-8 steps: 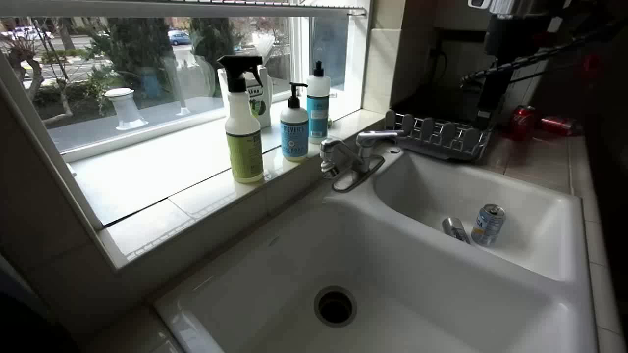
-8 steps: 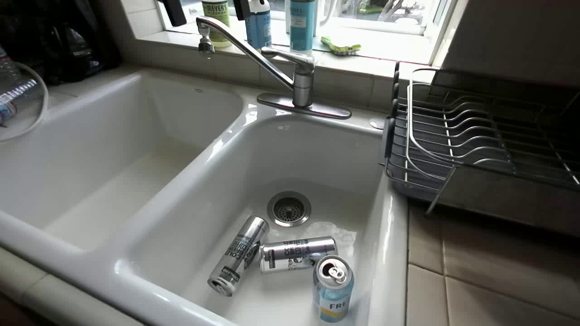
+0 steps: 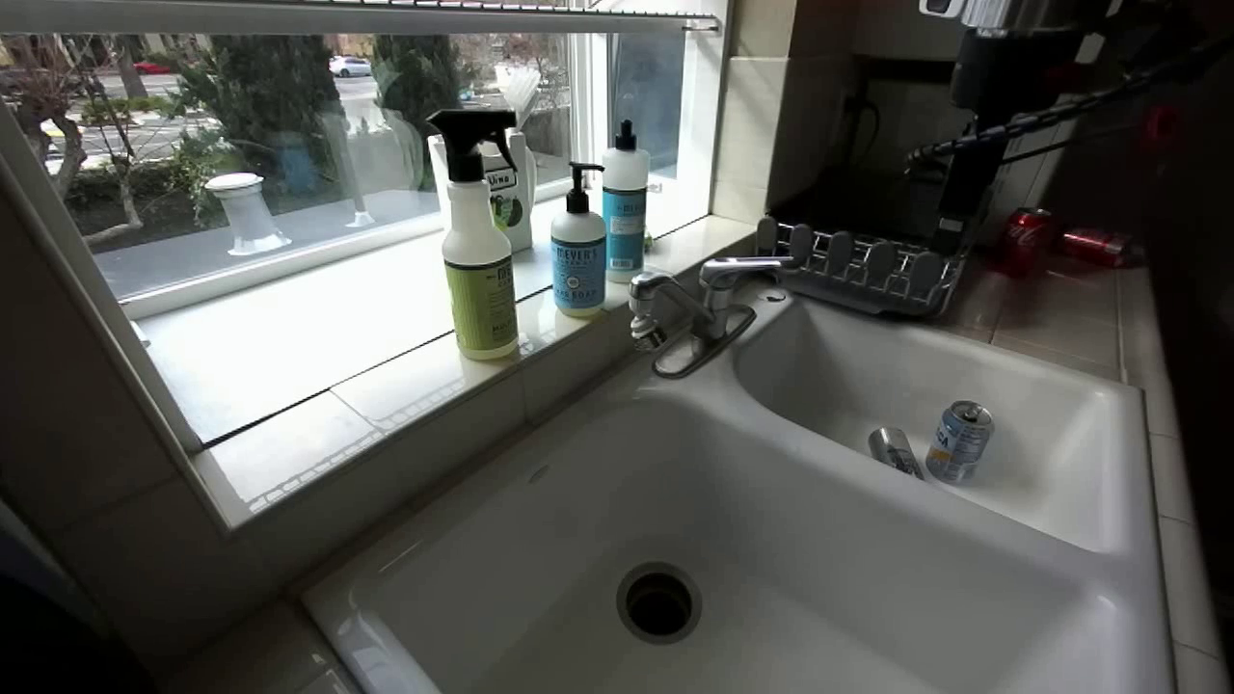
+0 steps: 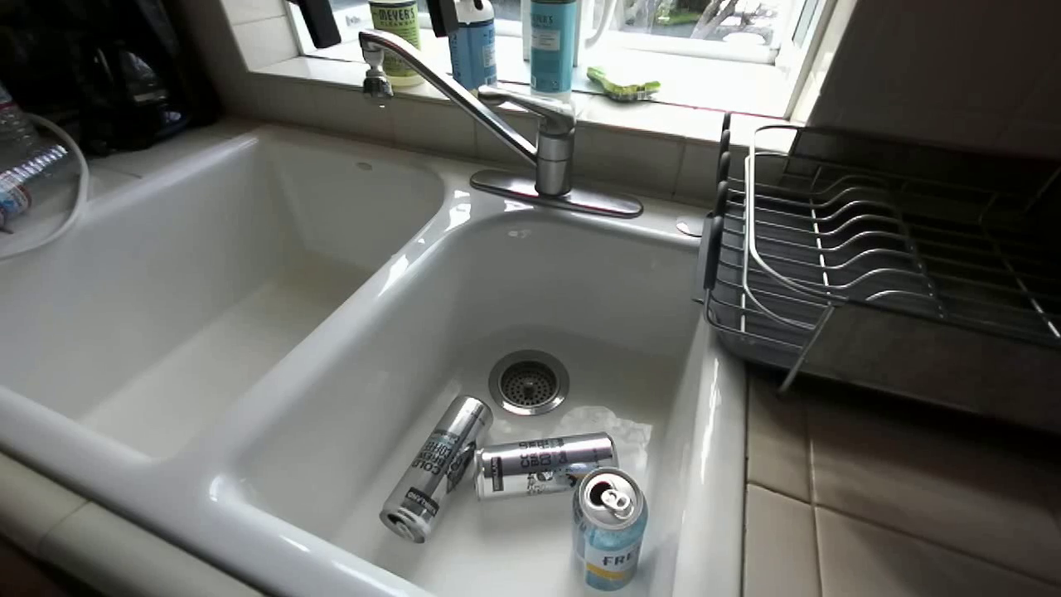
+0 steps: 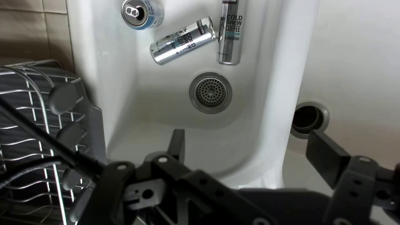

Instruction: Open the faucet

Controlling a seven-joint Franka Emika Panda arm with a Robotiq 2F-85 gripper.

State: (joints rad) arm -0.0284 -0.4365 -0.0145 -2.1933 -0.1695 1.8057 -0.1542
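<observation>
My hand (image 5: pixel 248 139) is spread wide, its fingers (image 5: pixel 326 159) far apart with nothing between them; through the gap the wrist view shows only the sink (image 5: pixel 156 112), part of its divider (image 5: pixel 281 93) included. I take the spread as meant for straddling or nudging a handle rather than carrying. In an exterior view my fingers hang at the top edge, flanking the end of the spout (image 4: pixel 464 95), but how near in depth I cannot tell.

At four o'clock from my hand there, the faucet (image 4: pixel 554 157) stands on the sink's back ledge; the wrist view does not show it, likely because my hand blocks it. Its flat lever (image 4: pixel 530 101) juts from the top, the spout points to ten o'clock and no stream falls, so I judge it not yet turned on. A push from beneath should suit so flat a lever better than a pinch.

Farther out in the wrist view, the strainer (image 5: pixel 211 93) sits at eleven o'clock, with a lying coffee can (image 5: pixel 182 40) beyond it, presumably left there for rinsing. At nine o'clock the dish rack (image 5: pixel 100 134) rests on the tabletop (image 5: pixel 31 31) just beside the sink, probably to catch drips.
</observation>
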